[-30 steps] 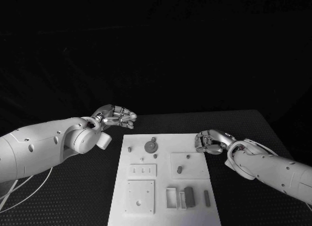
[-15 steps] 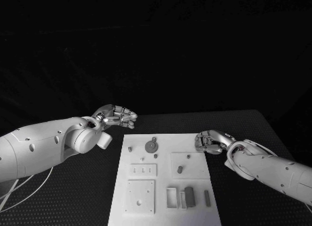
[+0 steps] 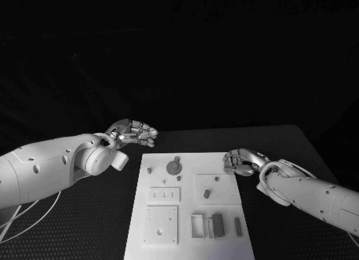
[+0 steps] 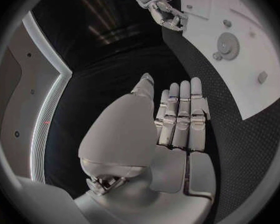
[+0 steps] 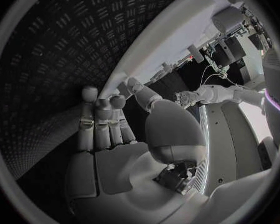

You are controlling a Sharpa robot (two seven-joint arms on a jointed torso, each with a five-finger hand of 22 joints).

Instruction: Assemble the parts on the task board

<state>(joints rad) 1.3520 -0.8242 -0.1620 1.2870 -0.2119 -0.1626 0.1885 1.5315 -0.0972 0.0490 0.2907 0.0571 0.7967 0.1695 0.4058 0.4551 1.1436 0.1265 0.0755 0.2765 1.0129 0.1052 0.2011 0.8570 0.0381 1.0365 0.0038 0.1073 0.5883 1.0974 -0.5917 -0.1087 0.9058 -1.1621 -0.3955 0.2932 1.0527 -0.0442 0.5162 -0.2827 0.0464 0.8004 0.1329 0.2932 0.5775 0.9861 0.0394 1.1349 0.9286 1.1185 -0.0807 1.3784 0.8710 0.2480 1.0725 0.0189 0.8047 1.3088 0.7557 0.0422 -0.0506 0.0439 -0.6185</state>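
Task board (image 3: 189, 216) sits mid tabletop, parts on it. Left hand (image 3: 135, 133) empty w/ fingers apart, off the far corner. Right hand (image 3: 242, 162) curled, empty, at board's edge. Nothing picked yet; next, grab a part.

Black table (image 3: 281, 141) — white task board (image 3: 187, 238)

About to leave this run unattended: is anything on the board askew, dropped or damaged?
Nothing stands out. The task board lies flat on the table, with its parts on it. The left hand hovers beyond the board's far left corner; the right hand is at its right edge, neither holding anything.
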